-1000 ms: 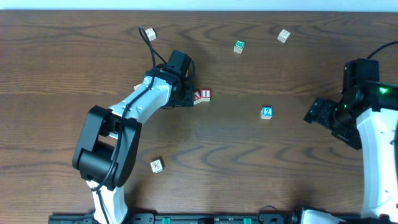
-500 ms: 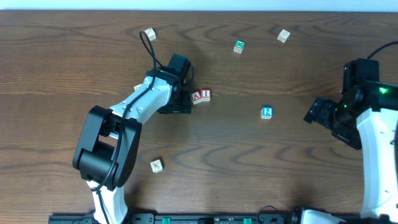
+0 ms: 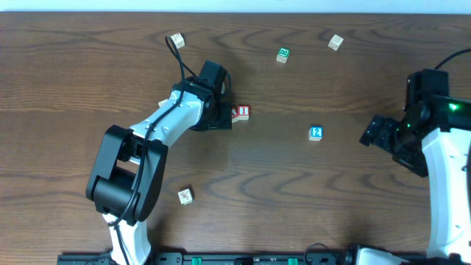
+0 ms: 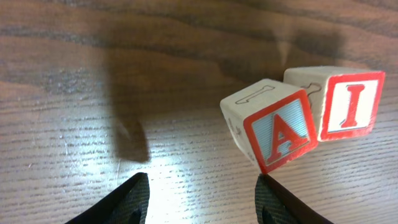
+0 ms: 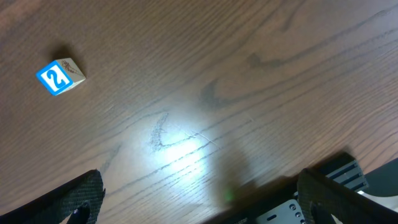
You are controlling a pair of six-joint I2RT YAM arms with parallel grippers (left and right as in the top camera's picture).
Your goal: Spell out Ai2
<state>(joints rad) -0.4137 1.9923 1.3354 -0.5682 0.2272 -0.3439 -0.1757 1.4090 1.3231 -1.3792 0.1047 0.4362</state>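
The red "A" cube [image 3: 235, 113] [image 4: 277, 132] and the red "I" cube [image 3: 244, 112] [image 4: 348, 104] sit side by side and touching at mid-table, the A cube turned a little askew. My left gripper [image 3: 224, 118] [image 4: 202, 198] is just left of the A cube, open, with only bare wood between its fingers. Its right fingertip [image 4: 268, 190] is at the A cube's lower corner. The blue "2" cube [image 3: 316, 133] [image 5: 59, 76] lies alone further right. My right gripper [image 3: 372, 132] [image 5: 205, 199] hangs wide open to the right of it, holding nothing.
A green-marked cube [image 3: 283, 54] and two plain cubes [image 3: 176, 40] [image 3: 335, 42] lie along the far side. Another cube [image 3: 185, 196] sits near the front left. The table's edge [image 5: 348, 168] shows under my right gripper.
My left gripper drew back down-left from the A cube, then came forward against it again. The right arm and the "2" cube stayed still.
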